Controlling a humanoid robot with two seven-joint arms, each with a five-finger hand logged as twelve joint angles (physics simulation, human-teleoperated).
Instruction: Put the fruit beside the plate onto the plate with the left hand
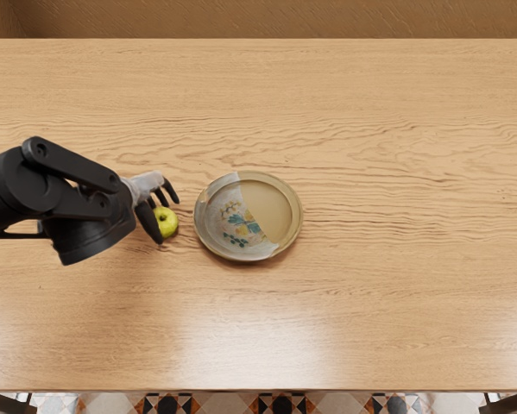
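Table (370, 112): pale wood with a wavy grain, filling nearly the whole view, its far edge meeting a brown wall.

Plate (291, 207): round and shallow, a little left of the table's middle. It has a tan-olive glaze and a pale patch on its left part with a small blue, green and yellow flower pattern.

Fruit (167, 222): small, round and yellow-green (it looks like an apple). It lies on the table wood just left of the plate, close to the rim with a narrow strip of wood between them. It is not on the plate.

Left arm (51, 198): bulky black links coming in from the left edge and reaching right toward the fruit, with the forearm hanging over the table's left part.

Left hand (152, 203): pale grey palm with dark fingers (148, 222), sitting just left of the fruit and slightly to its far side.

Hand state: the fingers are splayed, not closed. One long dark finger runs down along the fruit's left side, touching it or nearly so. The shorter ones fan out beyond its far side. The fruit rests on the table, ungrasped.

Floor (267, 404): a thin strip of patterned tiles past the table's near edge.
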